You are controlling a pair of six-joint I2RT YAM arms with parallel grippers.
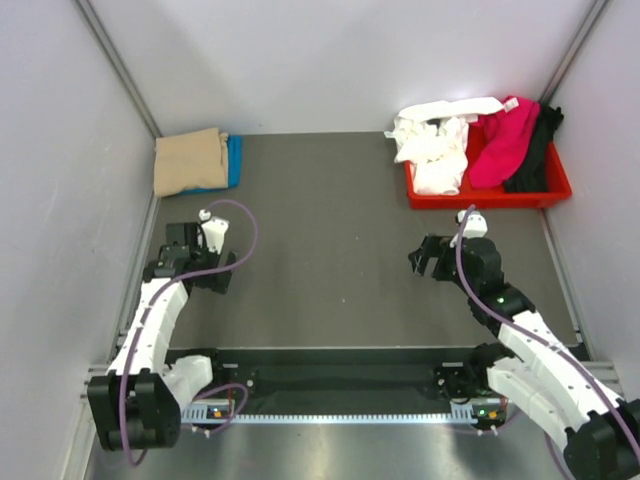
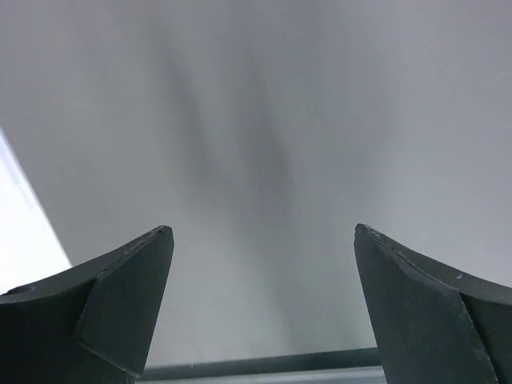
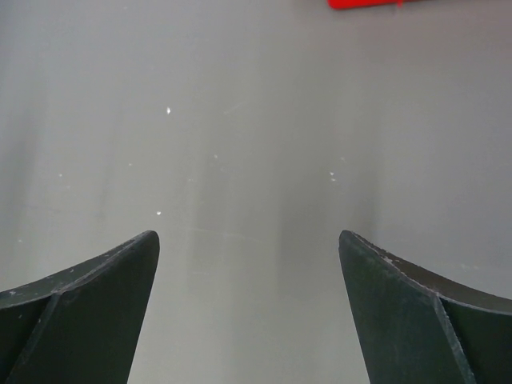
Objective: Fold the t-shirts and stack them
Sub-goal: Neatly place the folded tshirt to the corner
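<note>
A folded tan t-shirt [image 1: 188,161] lies on a folded blue t-shirt [image 1: 233,160] at the table's far left corner. A white t-shirt [image 1: 436,145], a magenta t-shirt [image 1: 500,145] and a black t-shirt [image 1: 535,152] lie crumpled in the red tray [image 1: 480,197] at the far right. My left gripper [image 1: 178,240] is open and empty at the left side, near the wall; its wrist view [image 2: 264,240] shows mostly bare mat. My right gripper [image 1: 428,258] is open and empty above the bare mat [image 3: 248,244], in front of the tray.
Grey walls close in the table on the left, back and right. A metal rail [image 1: 340,415] runs along the near edge between the arm bases. A corner of the red tray [image 3: 368,3] shows at the top of the right wrist view.
</note>
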